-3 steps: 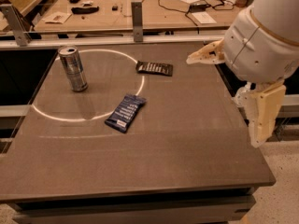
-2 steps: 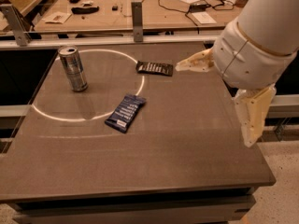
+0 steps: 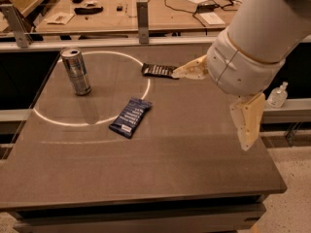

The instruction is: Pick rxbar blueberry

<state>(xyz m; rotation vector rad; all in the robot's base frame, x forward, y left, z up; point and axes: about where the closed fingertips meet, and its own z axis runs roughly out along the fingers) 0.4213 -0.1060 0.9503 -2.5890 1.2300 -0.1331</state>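
The rxbar blueberry (image 3: 130,116), a flat dark-blue wrapper with white text lines, lies on the grey table (image 3: 146,169) near its middle, on the edge of a white circle marking. My gripper (image 3: 211,110) hangs over the right part of the table, to the right of the bar and apart from it. It is open and empty, its two cream fingers spread wide. One fingertip (image 3: 181,73) points left beside the black bar, the other fingertip (image 3: 248,142) points down near the right edge.
A black-brown bar wrapper (image 3: 158,70) lies at the back, just left of my upper finger. A metal can (image 3: 77,72) stands upright at the back left. A desk with cables (image 3: 194,4) is behind a rail. A clear bottle (image 3: 278,95) stands beyond the right edge.
My arm and gripper have moved left over the table, so the upper fingertip now sits close to the black-brown bar. The bars and the can have not moved.
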